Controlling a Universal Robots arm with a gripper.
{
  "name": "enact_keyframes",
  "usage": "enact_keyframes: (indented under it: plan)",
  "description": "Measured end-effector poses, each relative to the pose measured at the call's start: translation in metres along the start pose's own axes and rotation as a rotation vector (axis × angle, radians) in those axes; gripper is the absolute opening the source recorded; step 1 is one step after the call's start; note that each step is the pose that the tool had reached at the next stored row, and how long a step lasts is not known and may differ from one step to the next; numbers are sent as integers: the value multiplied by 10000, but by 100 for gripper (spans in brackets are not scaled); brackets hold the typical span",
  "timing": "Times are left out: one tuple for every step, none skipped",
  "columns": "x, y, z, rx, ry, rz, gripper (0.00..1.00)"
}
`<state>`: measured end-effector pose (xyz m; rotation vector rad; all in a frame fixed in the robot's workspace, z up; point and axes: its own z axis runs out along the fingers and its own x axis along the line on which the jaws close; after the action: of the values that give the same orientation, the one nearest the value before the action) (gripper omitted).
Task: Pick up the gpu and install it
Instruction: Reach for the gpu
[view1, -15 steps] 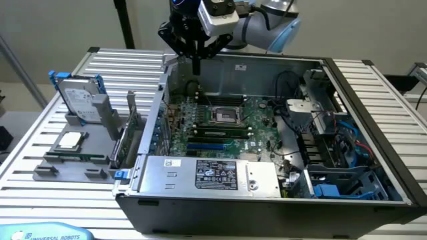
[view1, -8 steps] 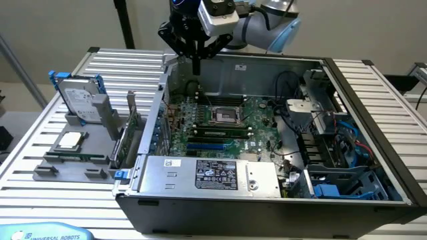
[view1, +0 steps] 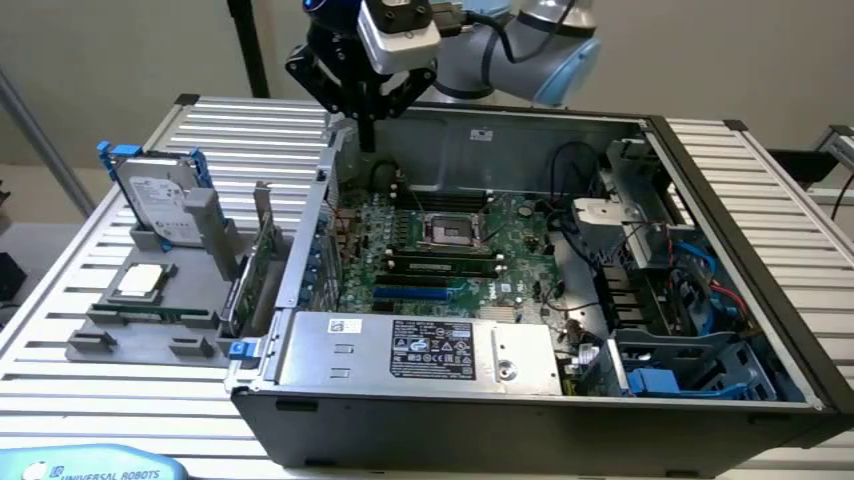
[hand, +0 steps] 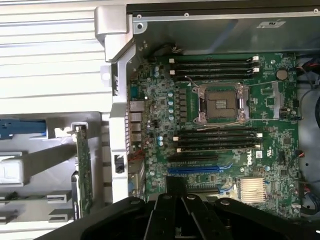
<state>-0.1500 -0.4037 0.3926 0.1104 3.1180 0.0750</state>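
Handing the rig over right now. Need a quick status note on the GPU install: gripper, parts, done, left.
Gripper: shut, empty, hanging over the open case, above the motherboard.
GPU: standing on edge in the grey holder outside the case, on the exterior view's left, near the hard drive and CPU.
Done: nothing that shows; the blue slot is empty.
Left: the pickup and the install.
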Motion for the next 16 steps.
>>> enact_keyframes:
  plan:
    - [44, -9, -1, 0, 0, 0, 11]
    - [89, -17, -3, 1, 1, 1, 11]
    - [134, -25, -4, 0, 0, 0, 11]
    - [182, -33, -5, 0, 0, 0, 11]
    - [227, -41, -6, 0, 0, 0, 11]
    - [272, -48, -8, 0, 0, 1, 11]
    - [316, -56, -9, 0, 0, 0, 11]
    - [360, -64, -10, 0, 1, 0, 11]
    - [405, -72, -11, 0, 1, 0, 11]
    - [449, -80, -12, 0, 0, 1, 11]
    - [498, -89, -14, 0, 1, 1, 11]
    - [541, -97, -15, 0, 0, 0, 11]
    - [585, -105, -16, 0, 1, 0, 11]
    - [630, -114, -17, 0, 0, 0, 11]
    - [674, -123, -17, 0, 0, 1, 11]
    - [719, -131, -18, 1, 1, 0, 11]
